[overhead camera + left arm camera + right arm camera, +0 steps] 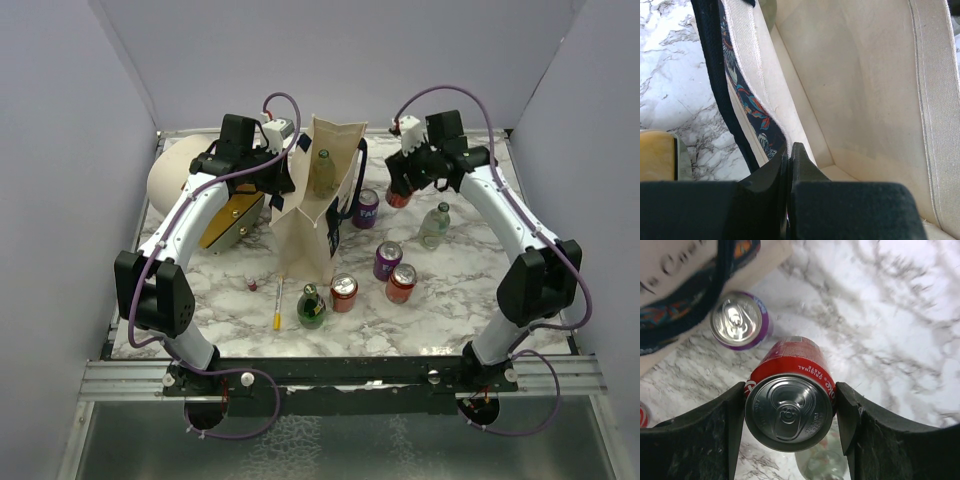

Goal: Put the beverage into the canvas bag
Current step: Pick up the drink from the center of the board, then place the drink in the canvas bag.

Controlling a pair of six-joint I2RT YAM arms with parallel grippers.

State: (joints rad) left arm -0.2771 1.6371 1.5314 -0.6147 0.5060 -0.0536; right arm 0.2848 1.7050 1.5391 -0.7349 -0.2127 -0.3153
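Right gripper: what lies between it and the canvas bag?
One upright purple can, beside the canvas bag; top external and right wrist views show it.

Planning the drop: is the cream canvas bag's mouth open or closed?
Open: the left gripper pinches the rim of the cream canvas bag, whose interior shows spread wide.

Soft, even light from above leaves only faint shadows on my bench (pixel 460 300). Glare sits on the lid of the red can (pixel 790 410) and the marble beyond it smears. My left pincer (pixel 790 150) looms dark and unfocused against the bright canvas bag (pixel 865 90).
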